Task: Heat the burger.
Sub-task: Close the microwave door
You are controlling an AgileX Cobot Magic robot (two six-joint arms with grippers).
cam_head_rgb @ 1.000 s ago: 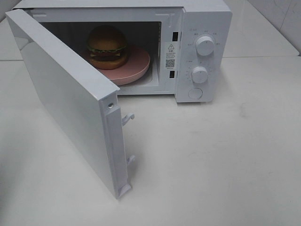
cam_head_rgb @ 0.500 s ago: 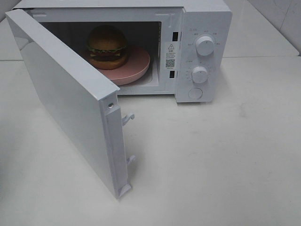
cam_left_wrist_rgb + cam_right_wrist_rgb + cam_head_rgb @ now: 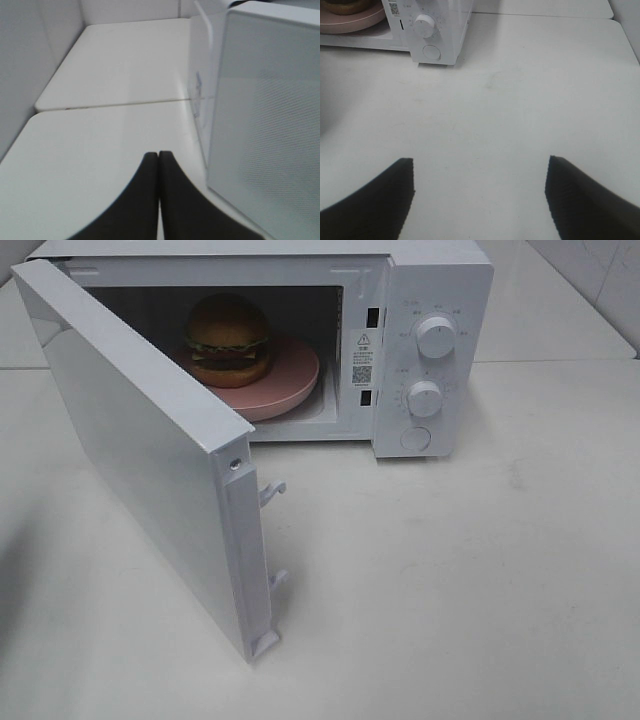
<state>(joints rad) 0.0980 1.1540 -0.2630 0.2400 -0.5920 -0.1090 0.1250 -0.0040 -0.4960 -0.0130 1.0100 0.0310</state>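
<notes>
1. You are looking at the burger point(image 3: 228, 338). Its shiny brown domed bun is sitting over green lettuce and a dark patty. It is resting on a smooth, round pink plate point(image 3: 292, 380) inside the cavity of the boxy white microwave point(image 3: 440, 280).
2. The door point(image 3: 130, 440) is standing wide open. It is a flat, glossy white slab with two small hooks sticking out of its free edge.
3. The bench point(image 3: 470, 580) is lying plain, white and smooth under everything.
4. Your left pincer point(image 3: 158, 154) is keeping its two dark, curved fingers pressed together with nothing between them, just beside the door, where a fine dotted mesh is showing.
5. Your right pincer point(image 3: 480, 161) is holding its dark, ribbed fingers wide apart above bare bench and is gripping nothing.
6. In the right wrist view the picture edge is cutting the burger to a thin strip. The print around the two round knobs is too small to read. The left wrist view is blurring the door's details.
</notes>
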